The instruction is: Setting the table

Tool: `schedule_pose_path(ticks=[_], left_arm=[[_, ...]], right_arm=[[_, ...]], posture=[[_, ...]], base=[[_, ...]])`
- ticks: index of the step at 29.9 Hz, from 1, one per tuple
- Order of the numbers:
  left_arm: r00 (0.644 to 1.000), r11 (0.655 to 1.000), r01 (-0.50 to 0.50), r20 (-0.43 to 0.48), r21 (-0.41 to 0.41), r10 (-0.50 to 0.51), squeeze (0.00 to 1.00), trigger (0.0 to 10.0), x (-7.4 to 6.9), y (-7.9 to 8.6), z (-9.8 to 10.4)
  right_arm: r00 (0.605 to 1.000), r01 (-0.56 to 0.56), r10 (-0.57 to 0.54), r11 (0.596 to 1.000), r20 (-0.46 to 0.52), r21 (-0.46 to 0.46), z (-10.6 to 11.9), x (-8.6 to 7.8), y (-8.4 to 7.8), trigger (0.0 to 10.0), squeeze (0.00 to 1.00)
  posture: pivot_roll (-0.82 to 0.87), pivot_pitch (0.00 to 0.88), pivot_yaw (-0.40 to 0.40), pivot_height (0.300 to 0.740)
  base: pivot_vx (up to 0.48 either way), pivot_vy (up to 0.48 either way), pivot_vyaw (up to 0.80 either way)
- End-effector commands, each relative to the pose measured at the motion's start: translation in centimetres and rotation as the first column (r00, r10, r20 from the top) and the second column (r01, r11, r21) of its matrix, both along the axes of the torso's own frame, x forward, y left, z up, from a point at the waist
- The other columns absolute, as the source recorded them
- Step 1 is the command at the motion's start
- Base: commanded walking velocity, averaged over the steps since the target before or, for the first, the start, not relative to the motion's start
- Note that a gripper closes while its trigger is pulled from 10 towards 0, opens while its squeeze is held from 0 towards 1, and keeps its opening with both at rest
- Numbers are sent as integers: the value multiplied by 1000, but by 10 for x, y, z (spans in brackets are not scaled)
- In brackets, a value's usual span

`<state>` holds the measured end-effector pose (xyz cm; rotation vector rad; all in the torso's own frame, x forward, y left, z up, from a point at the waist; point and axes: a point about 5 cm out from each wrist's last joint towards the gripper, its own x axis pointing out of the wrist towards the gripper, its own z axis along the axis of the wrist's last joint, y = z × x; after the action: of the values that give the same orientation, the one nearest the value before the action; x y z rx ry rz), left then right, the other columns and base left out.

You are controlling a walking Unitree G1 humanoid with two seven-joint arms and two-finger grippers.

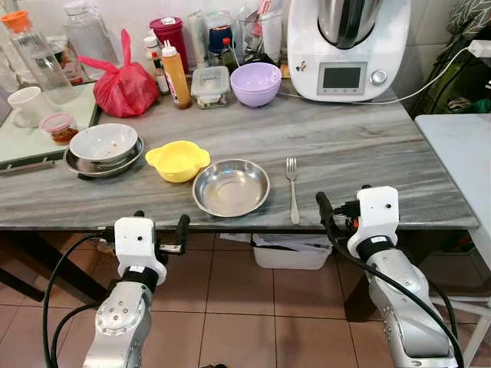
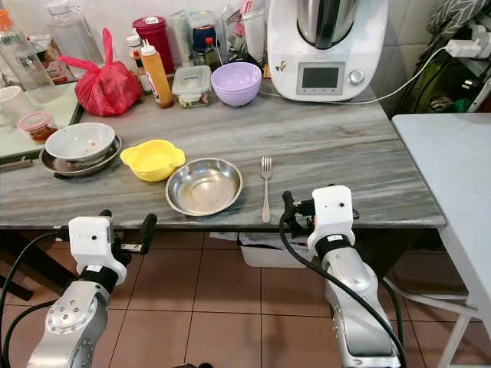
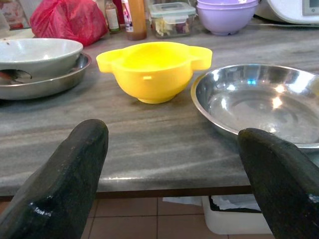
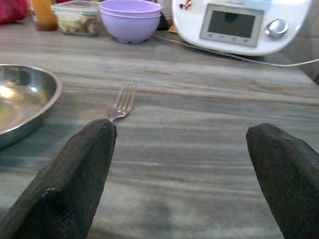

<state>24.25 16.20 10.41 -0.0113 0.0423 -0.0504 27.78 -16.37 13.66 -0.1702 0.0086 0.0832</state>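
A round steel plate (image 1: pixel 230 187) lies near the front edge of the marble table (image 1: pixel 345 146). A fork (image 1: pixel 292 188) lies just right of it, tines pointing away from me. Left of the plate sits a yellow bowl (image 1: pixel 177 160), and further left a white bowl (image 1: pixel 103 142) rests in another steel plate. My left gripper (image 1: pixel 161 219) is open just in front of the table edge, facing the yellow bowl (image 3: pixel 153 69) and the plate (image 3: pixel 259 102). My right gripper (image 1: pixel 345 198) is open at the edge, facing the fork (image 4: pixel 121 103). Neither holds anything.
At the back stand a white kitchen machine (image 1: pixel 349 46), stacked purple bowls (image 1: pixel 255 83), a food container (image 1: pixel 210 84), a sauce bottle (image 1: pixel 176 75) and a red bag (image 1: pixel 125 86). A mug (image 1: pixel 27 106) sits on a tray at the left. A white table (image 1: pixel 460 153) stands on the right.
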Motion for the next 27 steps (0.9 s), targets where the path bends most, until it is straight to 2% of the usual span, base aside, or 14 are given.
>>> schedule_pose_path(ticks=[1, 9, 15, 18, 22, 27], left_arm=[[1000, 1000, -16, -14, 26, 16, 0, 10000, 0, 5, -1], [1000, 999, -13, -20, 32, 13, 0, 10000, 2, 5, -1], [1000, 999, -5, -19, 36, 6, 0, 10000, 3, 5, 0], [1000, 999, -1, -18, 37, 2, 0, 10000, 4, 4, 0], [1000, 999, 1, -18, 38, 0, 0, 10000, 4, 4, 1], [1000, 999, 13, -12, 44, -13, 0, 10000, 5, 4, 1]], right_arm=[[1000, 0, 0, 1000, 14, 18, 3, 2, 2, 10000, 0], [999, -41, 41, 995, 2, 96, 3, 1, 6, 10000, 0], [999, -42, 42, 995, 7, 85, 4, 2, 8, 10000, 0], [1000, -27, 27, 999, 6, 31, 3, 5, 7, 10000, 0], [1000, -5, 5, 1000, 13, 2, 3, 6, 5, 10000, 0], [1000, 16, -17, 997, 9, 82, 3, 10, 3, 10000, 0]], posture=[[-124, 58, 103, 740], [-123, 56, 108, 740], [-122, 50, 110, 740], [-121, 48, 110, 740], [-121, 48, 110, 740], [-120, 52, 110, 740]], base=[[-259, 0, 0], [-291, 0, 0], [-311, 0, 0], [-315, 0, 0], [-313, 0, 0], [-298, 0, 0]])
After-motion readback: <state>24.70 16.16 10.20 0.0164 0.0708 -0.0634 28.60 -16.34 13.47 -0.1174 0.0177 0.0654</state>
